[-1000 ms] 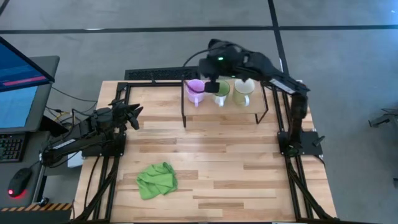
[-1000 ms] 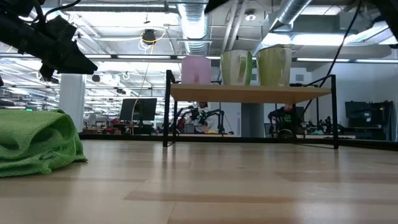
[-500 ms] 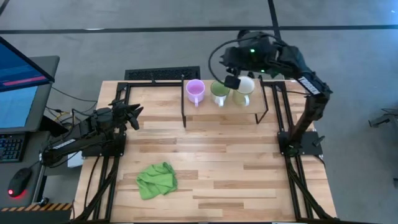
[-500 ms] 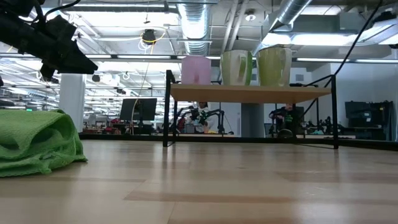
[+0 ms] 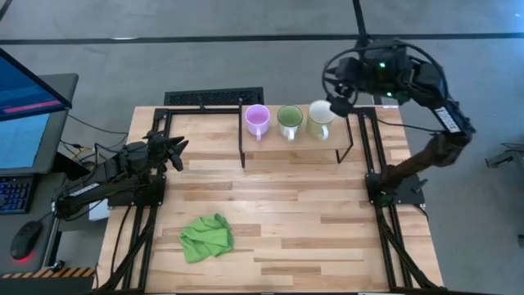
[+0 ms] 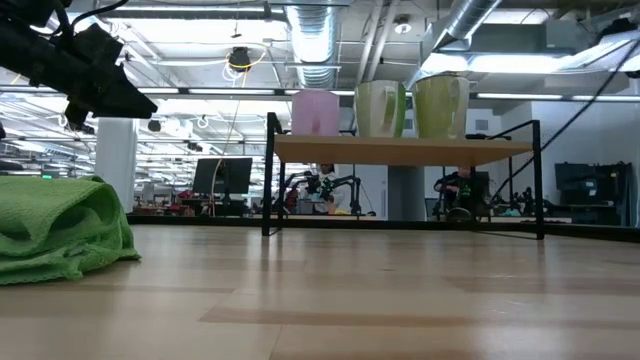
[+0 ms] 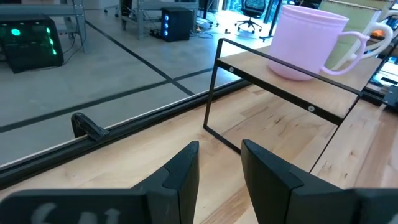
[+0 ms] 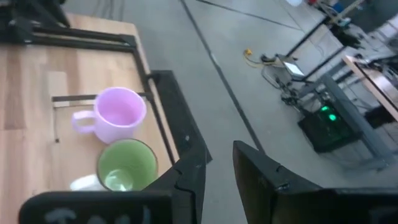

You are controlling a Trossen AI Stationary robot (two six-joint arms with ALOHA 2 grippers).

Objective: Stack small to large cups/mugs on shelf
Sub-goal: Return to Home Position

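Observation:
Three mugs stand upright on their bases in a row on the shelf (image 5: 295, 147) at the table's far edge. From left to right they are the purple mug (image 5: 257, 120), the green mug (image 5: 289, 120) and the cream mug (image 5: 319, 119). The low view shows the same row of purple (image 6: 315, 113), green (image 6: 380, 108) and cream (image 6: 441, 106). My right gripper (image 5: 337, 105) hovers high beyond the cream mug's far right side, open and empty. My left gripper (image 5: 176, 152) waits open over the table's left side, facing the purple mug (image 7: 308, 40).
A crumpled green cloth (image 5: 206, 238) lies near the table's front left. Black frame rails (image 5: 213, 98) run along the far edge behind the shelf. A monitor (image 5: 24, 106) and keyboard stand left of the table. Bare wood lies between the shelf and the cloth.
My right gripper has drawn away from above the purple and green mugs toward the table's far right corner, rising and rolling as it went. Its fingers hold nothing. The three mugs have stayed in their row on the shelf.

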